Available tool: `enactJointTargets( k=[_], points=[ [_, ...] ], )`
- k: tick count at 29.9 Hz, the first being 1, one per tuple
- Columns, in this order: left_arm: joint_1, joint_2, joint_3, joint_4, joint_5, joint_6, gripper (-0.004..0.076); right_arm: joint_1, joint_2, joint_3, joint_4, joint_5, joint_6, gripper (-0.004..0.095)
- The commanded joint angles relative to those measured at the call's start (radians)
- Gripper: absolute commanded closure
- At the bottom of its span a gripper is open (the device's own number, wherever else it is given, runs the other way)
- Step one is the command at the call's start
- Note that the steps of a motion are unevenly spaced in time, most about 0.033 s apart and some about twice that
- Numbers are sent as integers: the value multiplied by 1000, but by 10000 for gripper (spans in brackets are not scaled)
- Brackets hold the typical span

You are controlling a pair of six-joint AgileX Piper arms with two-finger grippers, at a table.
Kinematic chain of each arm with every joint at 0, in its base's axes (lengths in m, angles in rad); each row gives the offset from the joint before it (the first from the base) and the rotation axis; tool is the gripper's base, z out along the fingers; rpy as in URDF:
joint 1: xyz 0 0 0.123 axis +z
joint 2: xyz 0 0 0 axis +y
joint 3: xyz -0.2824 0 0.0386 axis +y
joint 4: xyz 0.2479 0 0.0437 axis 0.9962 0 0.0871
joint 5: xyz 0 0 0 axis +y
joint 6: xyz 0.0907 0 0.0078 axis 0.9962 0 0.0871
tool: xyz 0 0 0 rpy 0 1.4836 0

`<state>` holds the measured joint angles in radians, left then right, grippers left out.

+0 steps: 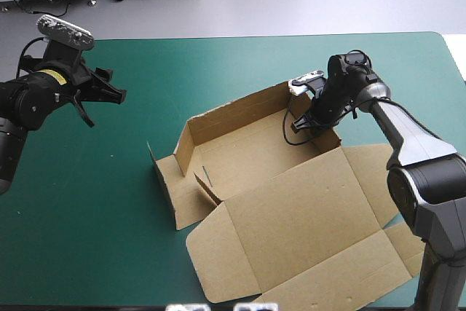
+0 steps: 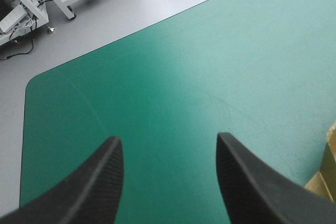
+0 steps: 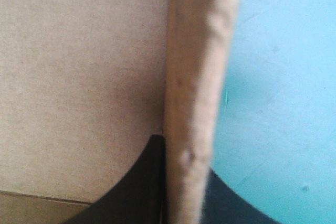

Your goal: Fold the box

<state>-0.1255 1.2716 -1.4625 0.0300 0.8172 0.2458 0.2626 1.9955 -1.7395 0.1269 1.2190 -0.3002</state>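
We logged 1 box (image 1: 291,209), walls partly raised, R gripper (image 1: 307,124) clenched on its wall; L gripper (image 2: 168,139) released over tabletop (image 1: 218,63), well apart.

The left arm (image 1: 22,107) is black, with a yellow band (image 1: 49,76) at its wrist. The right arm (image 1: 419,154) has silver-grey links and a rounded black wrist at its ten o'clock end. On the left claw (image 2: 167,145), the broad black fingers (image 2: 92,190) are finely dimpled.

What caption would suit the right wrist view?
The right end effector shut on a raised wall of the box, teal-green cover beyond.
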Motion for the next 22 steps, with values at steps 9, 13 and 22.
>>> enactJointTargets(
  k=[9, 13, 22],
  points=[
    [3, -28, -25, 104, -85, -134, 339, -105, -197, -177, 149, 33, -38, 933],
    [3, -30, -25, 177, -87, -194, 339, -145, -320, -179, 127, 33, -43, 933],
    [3, -82, -25, 294, -23, -251, 339, -298, -512, -179, 324, 32, -107, 933]
  ],
)
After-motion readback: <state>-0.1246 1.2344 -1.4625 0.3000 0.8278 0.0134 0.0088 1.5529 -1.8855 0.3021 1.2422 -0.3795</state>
